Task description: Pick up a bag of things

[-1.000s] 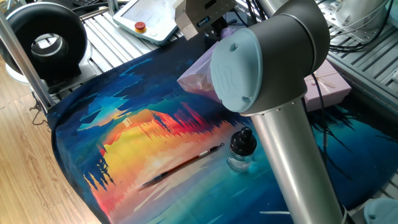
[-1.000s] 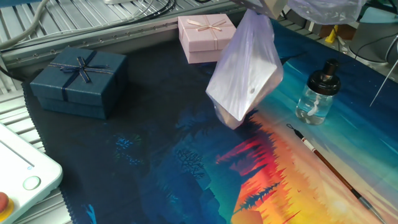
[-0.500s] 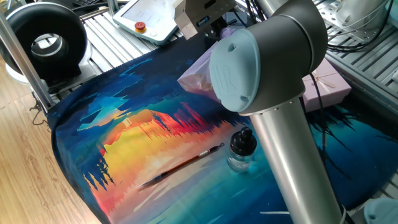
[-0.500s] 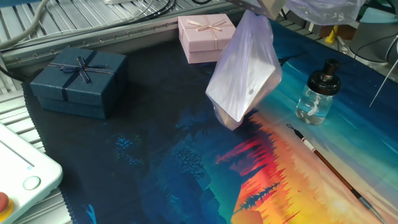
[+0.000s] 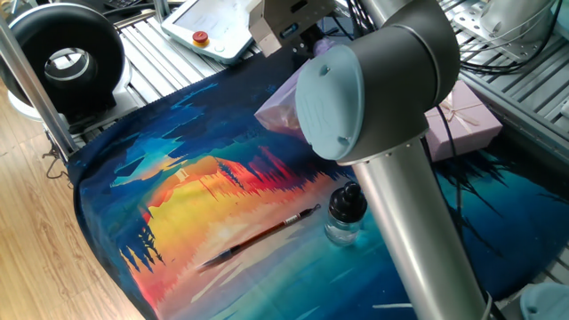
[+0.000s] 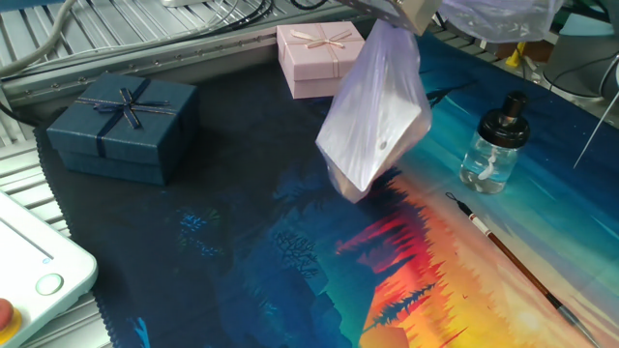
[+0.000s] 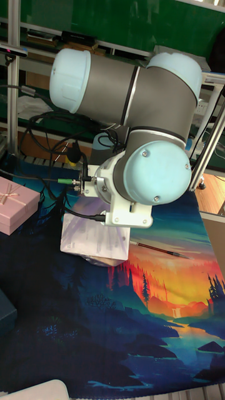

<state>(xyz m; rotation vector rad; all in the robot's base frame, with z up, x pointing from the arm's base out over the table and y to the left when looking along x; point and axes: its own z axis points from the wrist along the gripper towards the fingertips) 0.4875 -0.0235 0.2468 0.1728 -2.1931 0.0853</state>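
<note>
The bag of things (image 6: 372, 116) is a pale lilac, wrinkly plastic bag that hangs from my gripper (image 6: 404, 10) at the top edge of the other fixed view. Its lowest corner sits close over the dark part of the painted mat (image 6: 251, 251); whether it touches the mat I cannot tell. In one fixed view only a pinkish part of the bag (image 5: 277, 108) shows beside the arm's big joint, under the gripper body (image 5: 292, 22). The tall fixed view shows the bag (image 7: 94, 242) below the wrist, with the fingers hidden. The gripper is shut on the bag's top.
A pink gift box (image 6: 322, 56) stands just behind the bag and a navy gift box (image 6: 121, 126) to its left. A glass bottle (image 6: 493, 145) and a paintbrush (image 6: 503, 253) lie on the mat's bright side. A white teach pendant (image 6: 29, 280) sits at the near left corner.
The hanging bag has drifted slightly to the left with the gripper. Nothing else has moved.
</note>
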